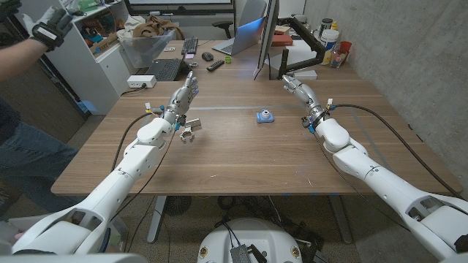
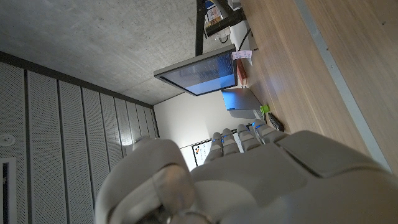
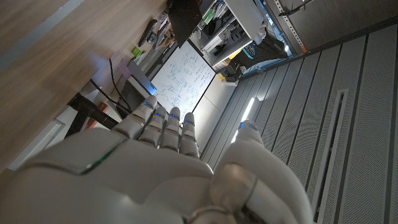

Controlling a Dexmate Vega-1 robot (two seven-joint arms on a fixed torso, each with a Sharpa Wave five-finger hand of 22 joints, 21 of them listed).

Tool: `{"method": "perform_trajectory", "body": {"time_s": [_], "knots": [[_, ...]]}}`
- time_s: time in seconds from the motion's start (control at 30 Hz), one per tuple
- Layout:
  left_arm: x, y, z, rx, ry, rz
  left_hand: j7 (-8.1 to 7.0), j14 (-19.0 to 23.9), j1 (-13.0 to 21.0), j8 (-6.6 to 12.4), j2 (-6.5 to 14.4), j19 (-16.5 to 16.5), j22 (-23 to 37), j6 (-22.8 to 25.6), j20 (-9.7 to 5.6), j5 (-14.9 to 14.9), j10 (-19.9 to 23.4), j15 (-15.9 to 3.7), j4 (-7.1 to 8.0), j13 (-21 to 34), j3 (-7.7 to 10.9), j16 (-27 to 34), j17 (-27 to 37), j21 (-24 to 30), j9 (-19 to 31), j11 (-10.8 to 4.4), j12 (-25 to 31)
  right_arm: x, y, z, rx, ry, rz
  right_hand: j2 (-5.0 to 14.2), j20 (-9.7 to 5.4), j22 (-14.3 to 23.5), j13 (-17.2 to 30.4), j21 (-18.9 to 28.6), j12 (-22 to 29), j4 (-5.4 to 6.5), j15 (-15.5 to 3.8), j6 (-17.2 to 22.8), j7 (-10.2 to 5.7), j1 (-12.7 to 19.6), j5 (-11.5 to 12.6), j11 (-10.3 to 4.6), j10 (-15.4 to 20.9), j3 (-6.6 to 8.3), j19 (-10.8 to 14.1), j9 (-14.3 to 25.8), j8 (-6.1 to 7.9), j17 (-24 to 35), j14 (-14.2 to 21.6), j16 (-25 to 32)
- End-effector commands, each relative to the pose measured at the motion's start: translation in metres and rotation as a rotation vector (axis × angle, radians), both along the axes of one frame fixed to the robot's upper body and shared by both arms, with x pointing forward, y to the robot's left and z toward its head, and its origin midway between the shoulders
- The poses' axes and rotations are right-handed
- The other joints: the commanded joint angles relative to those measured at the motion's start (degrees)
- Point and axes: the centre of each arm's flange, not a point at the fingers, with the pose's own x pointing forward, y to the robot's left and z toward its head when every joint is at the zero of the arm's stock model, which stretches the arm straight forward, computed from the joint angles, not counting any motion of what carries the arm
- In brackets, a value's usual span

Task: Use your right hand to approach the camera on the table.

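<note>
Both hands (image 1: 184, 93) (image 1: 296, 86) empty, fingers extended.

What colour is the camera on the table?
Light blue; the camera shows best in the head view, mid-table between the two arms.

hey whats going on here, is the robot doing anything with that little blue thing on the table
Not yet. The small blue camera sits alone near the middle of the wooden table, untouched. The robot's right hand is raised off to its side, fingers extended and holding nothing, clearly apart from the camera, so the approach is not yet done. The left hand is also up and empty on the other side. A person's gloved hand shows at the far left edge, away from the table.
</note>
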Motion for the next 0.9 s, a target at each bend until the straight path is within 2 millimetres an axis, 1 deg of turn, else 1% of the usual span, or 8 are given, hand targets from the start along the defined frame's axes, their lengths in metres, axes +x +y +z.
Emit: {"method": "perform_trajectory", "body": {"time_s": [0.03,0.23,0.3,0.37,0.53,0.6,0.73,0.9], "knots": [[-0.0010,0.0001,0.0021,0.004,-0.001,0.006,-0.10,-0.2,0.7,0.25,0.0,-0.5,0.2,0.3,-0.04,-0.3,0.2,-0.10,0.04,0.3,-0.24,0.2,0.1,0.3,0.1,-0.10,0.2,0.0006,0.0057,0.0054,-0.027,-0.027,0.004,-0.07,-0.28,0.2,0.3,0.1,-0.1,-0.52,0.23,0.0,-0.83,1.0,0.4,-0.39,0.1,0.29,-0.2,0.2,-0.10,0.1,0.2,0.1],[-0.0013,-0.0012,0.0016,0.006,0.001,0.004,-0.09,-0.1,0.7,0.23,0.0,-0.6,0.2,0.3,0.05,-0.3,0.2,-0.12,0.05,0.3,-0.25,0.2,0.1,0.3,0.1,-0.21,0.2,0.0012,0.0080,0.0059,-0.029,-0.031,0.007,-0.11,-0.07,0.2,0.3,0.1,-0.1,-0.69,0.30,0.0,-1.01,1.3,0.4,-0.48,0.2,0.38,-0.3,0.2,-0.08,0.1,0.2,0.2],[-0.0014,-0.0016,0.0013,0.010,0.001,0.007,-0.08,-0.1,0.7,0.24,0.0,-0.6,0.2,0.3,0.08,-0.3,0.2,-0.08,0.05,0.3,-0.25,0.3,0.1,0.3,0.1,-0.22,0.2,0.0014,0.0083,0.0054,-0.031,-0.035,0.005,-0.15,-0.03,0.2,0.3,0.1,-0.1,-0.77,0.31,0.0,-1.40,1.5,0.4,-0.50,0.3,0.41,-0.4,0.2,-0.08,0.1,0.2,0.2],[-0.0014,-0.0021,0.0012,0.019,0.003,0.008,-0.02,0.0,0.7,0.24,0.0,-0.6,0.2,0.3,-0.10,-0.3,0.2,0.01,0.05,0.3,-0.25,0.3,0.1,0.3,0.1,-0.14,0.2,0.0016,0.0084,0.0050,-0.039,-0.038,0.002,-0.28,0.00,0.2,0.3,0.1,0.1,-0.88,0.29,0.0,-2.32,1.7,0.4,-0.70,0.7,0.43,-0.4,0.2,-0.10,0.2,0.2,0.2],[-0.0014,-0.0023,0.0008,0.015,0.003,0.007,-0.04,0.0,0.7,0.24,0.0,-0.6,0.2,0.4,-0.14,-0.3,0.2,0.03,0.06,0.3,-0.25,0.3,0.1,0.3,0.1,-0.15,0.2,0.0020,0.0088,0.0039,-0.041,-0.047,-0.006,-0.46,0.23,0.2,0.3,0.1,0.1,-0.96,0.41,0.2,-3.13,1.8,0.4,-0.84,0.8,0.42,-0.4,0.2,-0.01,0.2,0.4,0.2],[-0.0013,-0.0023,0.0006,0.015,0.004,0.007,-0.10,0.0,0.7,0.23,0.0,-0.6,0.2,0.4,-0.10,-0.3,0.2,-0.01,0.06,0.3,-0.25,0.3,0.1,0.3,0.1,-0.13,0.2,0.0021,0.0090,0.0033,-0.038,-0.050,-0.003,-0.61,0.49,0.2,0.3,0.2,-0.1,-0.98,0.47,0.4,-3.35,1.9,0.4,-1.78,0.4,0.38,-0.2,0.2,0.05,0.2,0.5,0.3],[-0.0014,-0.0023,0.0005,0.019,0.003,0.006,-0.16,0.0,0.7,0.23,0.0,-0.6,0.2,0.4,-0.04,-0.3,0.2,-0.09,0.07,0.3,-0.26,0.3,0.1,0.3,0.1,-0.23,0.2,0.0017,0.0102,0.0030,-0.046,-0.066,-0.006,-0.73,1.24,0.2,0.4,0.3,-0.2,-1.01,1.06,0.6,-3.69,2.0,0.4,-2.11,0.2,0.38,0.0,0.3,0.09,0.3,1.0,0.4],[-0.0016,-0.0009,0.0004,0.018,0.002,0.007,-0.28,0.1,0.8,0.25,0.0,-0.7,0.2,0.5,-0.05,-0.3,0.3,-0.32,0.08,0.3,-0.26,0.3,0.1,0.3,0.1,-0.46,0.3,0.0006,0.0140,0.0055,-0.074,-0.087,-0.022,-0.80,1.37,0.2,0.4,0.3,-0.2,-1.05,1.28,0.9,-4.12,2.2,0.4,-2.32,0.3,0.39,0.0,0.3,0.20,0.3,1.0,0.4]]}}
